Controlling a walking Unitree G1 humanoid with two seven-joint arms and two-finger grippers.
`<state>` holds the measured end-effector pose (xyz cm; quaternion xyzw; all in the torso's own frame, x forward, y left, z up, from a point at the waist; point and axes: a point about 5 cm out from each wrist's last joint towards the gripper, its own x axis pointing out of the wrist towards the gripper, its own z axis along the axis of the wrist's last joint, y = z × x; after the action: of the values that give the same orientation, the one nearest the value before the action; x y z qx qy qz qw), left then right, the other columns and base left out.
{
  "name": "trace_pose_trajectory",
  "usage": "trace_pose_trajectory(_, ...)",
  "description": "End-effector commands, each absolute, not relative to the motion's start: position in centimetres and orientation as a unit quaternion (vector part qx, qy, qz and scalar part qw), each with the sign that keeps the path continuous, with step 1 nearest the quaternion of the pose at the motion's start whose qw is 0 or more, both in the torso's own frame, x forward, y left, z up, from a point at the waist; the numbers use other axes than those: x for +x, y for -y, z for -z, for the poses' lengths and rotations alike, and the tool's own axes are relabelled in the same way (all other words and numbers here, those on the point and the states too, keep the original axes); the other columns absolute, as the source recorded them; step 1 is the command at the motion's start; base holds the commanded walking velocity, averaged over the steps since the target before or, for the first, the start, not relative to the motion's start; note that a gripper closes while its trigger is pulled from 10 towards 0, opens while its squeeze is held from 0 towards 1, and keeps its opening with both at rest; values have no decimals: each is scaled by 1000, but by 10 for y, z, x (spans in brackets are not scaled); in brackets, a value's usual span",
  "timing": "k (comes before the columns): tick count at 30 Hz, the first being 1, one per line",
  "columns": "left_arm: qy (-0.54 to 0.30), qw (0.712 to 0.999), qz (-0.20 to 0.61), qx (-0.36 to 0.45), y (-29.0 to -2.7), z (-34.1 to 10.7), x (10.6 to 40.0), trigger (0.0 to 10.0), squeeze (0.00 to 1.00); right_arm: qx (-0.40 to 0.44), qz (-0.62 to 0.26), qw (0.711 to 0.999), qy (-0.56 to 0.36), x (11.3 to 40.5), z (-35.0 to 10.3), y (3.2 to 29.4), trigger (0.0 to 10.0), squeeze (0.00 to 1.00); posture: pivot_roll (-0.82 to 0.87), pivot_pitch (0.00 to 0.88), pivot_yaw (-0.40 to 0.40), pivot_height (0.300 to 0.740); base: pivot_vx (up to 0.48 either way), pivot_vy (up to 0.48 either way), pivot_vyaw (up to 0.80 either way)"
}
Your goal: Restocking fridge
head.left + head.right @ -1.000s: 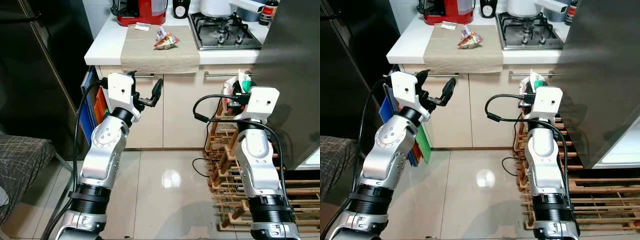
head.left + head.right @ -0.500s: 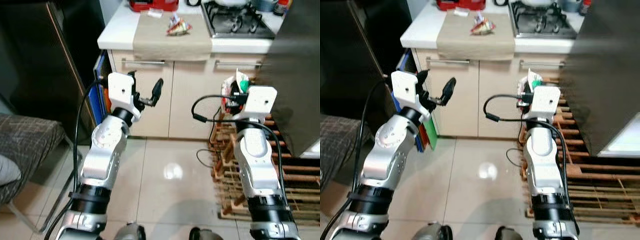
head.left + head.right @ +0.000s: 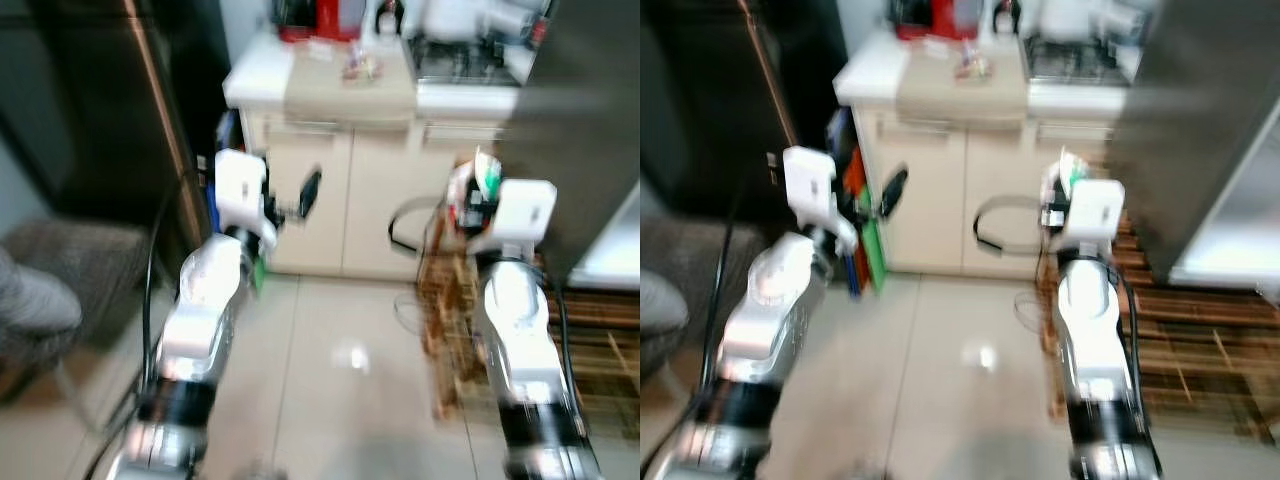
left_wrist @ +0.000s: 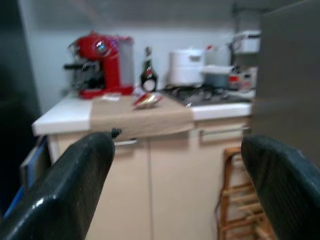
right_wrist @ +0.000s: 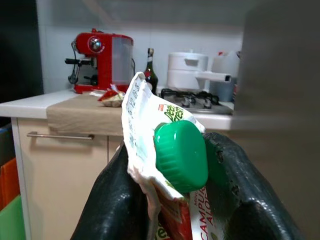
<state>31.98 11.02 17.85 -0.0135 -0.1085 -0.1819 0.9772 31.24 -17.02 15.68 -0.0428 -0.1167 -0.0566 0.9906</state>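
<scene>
Blurred by camera motion, the kitchen shows a glossy pale tiled floor (image 3: 330, 380), cream cabinet doors (image 3: 340, 200) under a white counter (image 4: 55, 117) draped with a beige cloth (image 4: 140, 117), and a wooden slatted rack (image 3: 1200, 350) at the right whose contents cannot be made out. At the counter's back edge stand a red coffee machine (image 5: 100, 60) and a white pot (image 5: 189, 70) on the gas hob (image 5: 200, 102). The right gripper (image 5: 172, 200) has its black fingers clamped on a white carton with a round green screw cap (image 5: 175, 160), held up before the cabinets, while the left gripper (image 4: 177, 195) is raised with fingers wide apart, empty.
</scene>
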Motion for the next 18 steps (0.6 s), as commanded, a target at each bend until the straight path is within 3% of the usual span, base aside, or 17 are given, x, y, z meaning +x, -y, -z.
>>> trace_pose_trajectory(1, 113, 975, 192, -5, -106, -183, 322, 10000, 0, -41, 62, 990, 121, 312, -161, 172, 10000, 86, -51, 0, 57, 740, 247, -409, 0)
trace_pose_trajectory(18, 119, 973, 197, 5, -105, -183, 322, 10000, 0, -44, 68, 991, 110, 313, -156, 176, 10000, 82, -48, 0, 59, 740, 246, -409, 0)
